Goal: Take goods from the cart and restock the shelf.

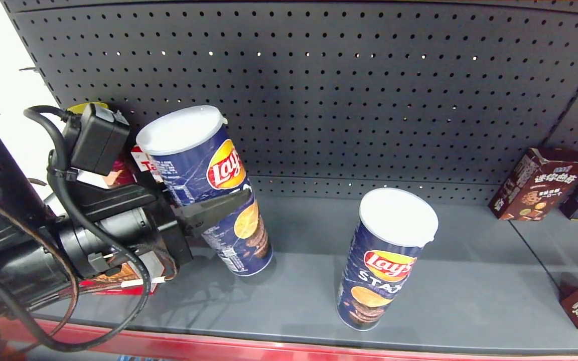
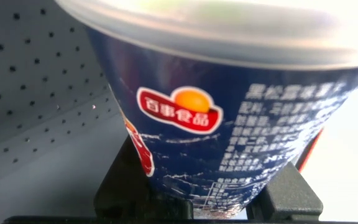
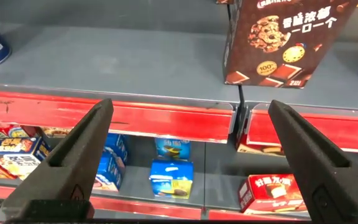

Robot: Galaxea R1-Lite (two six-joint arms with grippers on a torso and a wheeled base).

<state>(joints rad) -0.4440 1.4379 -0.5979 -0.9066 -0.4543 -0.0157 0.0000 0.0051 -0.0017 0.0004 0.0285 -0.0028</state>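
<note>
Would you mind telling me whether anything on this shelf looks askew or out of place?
Yes: the chip can clamped in the left gripper leans markedly, lid away from the second can, which stands free on the shelf. Nothing looks spilled or damaged.

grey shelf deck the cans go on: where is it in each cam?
Head: shelf deck fills the lower part, under the held can and standing can.
Left wrist: shelf deck, smooth grey meeting the pegboard, beside the held can.
Right wrist: shelf deck, behind the red edge strip, carrying the cookie box.
Shared landmarks: held can; cookie box.
</note>
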